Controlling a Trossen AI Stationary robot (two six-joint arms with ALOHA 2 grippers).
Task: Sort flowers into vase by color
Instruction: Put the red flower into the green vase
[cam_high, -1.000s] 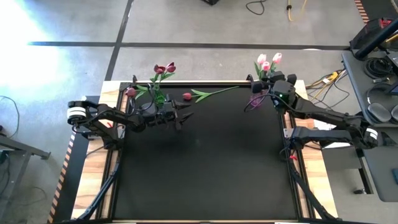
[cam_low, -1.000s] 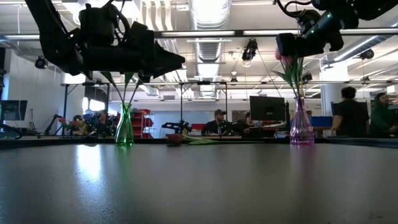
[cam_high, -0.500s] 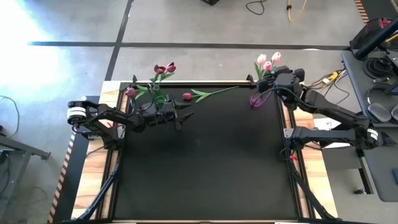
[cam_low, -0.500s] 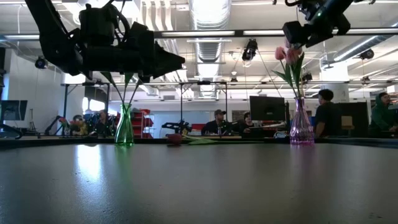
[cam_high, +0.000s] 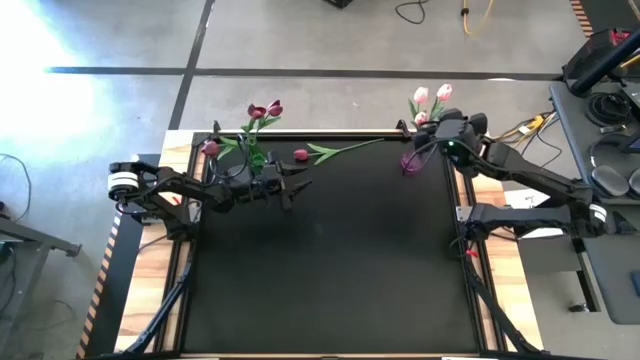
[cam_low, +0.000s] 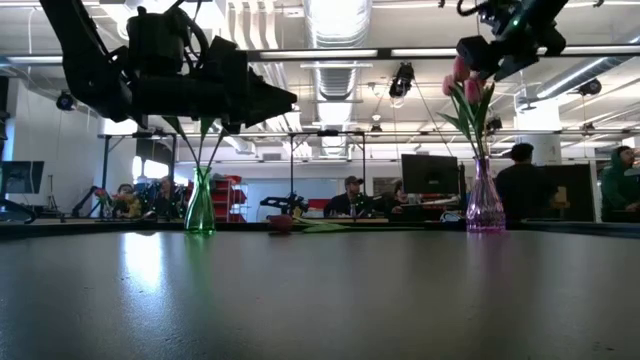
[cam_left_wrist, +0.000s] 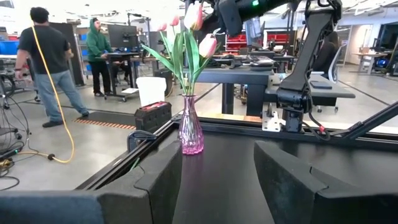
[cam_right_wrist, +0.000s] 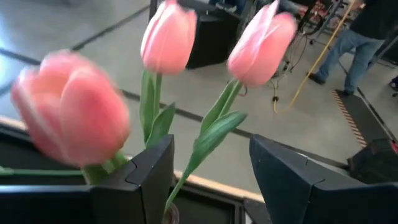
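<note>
Nearest you, your left hand (cam_high: 290, 186) hangs spread and empty over the black counter (cam_high: 330, 260) left of centre, holding the same spot as a second ago. Behind it, one maroon tulip (cam_high: 335, 151) lies flat along the far edge, between the green vase (cam_low: 200, 203) of maroon tulips and the purple vase (cam_low: 485, 204). Upper right, your right hand (cam_high: 440, 130), fingers apart, is still among the pink tulips (cam_right_wrist: 168, 37), and the loose maroon one is next.
</note>
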